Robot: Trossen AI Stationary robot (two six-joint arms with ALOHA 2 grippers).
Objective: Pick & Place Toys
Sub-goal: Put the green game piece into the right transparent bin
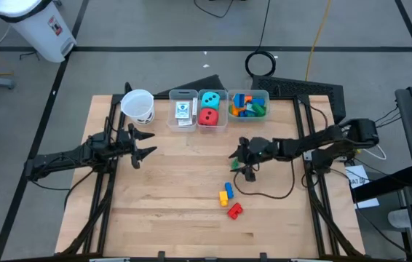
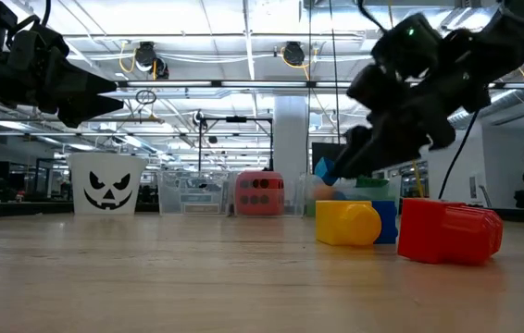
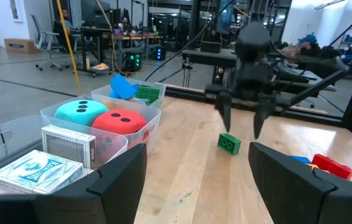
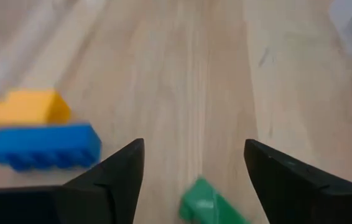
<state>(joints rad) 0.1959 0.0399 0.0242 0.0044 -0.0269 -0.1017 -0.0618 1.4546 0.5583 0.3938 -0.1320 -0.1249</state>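
The right hand [image 3: 240, 118] hangs just above the desk [image 1: 191, 211] with its fingers spread, a green brick [image 3: 229, 144] lying loose beneath and between them. A yellow brick [image 1: 225, 197], a blue brick [image 1: 228, 188] and a red brick [image 1: 234, 211] lie toward the near edge. The step looks like fetching the green brick; next it must lower, straddle and close. The left hand [image 1: 142, 144], fingers apart, waits near the left edge beside the paper cup [image 1: 137, 106].

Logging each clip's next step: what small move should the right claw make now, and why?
Probably lower and close on the green brick. The right claw hangs open just above it, the brick lying loose on the table between the fingers, outside the bins.
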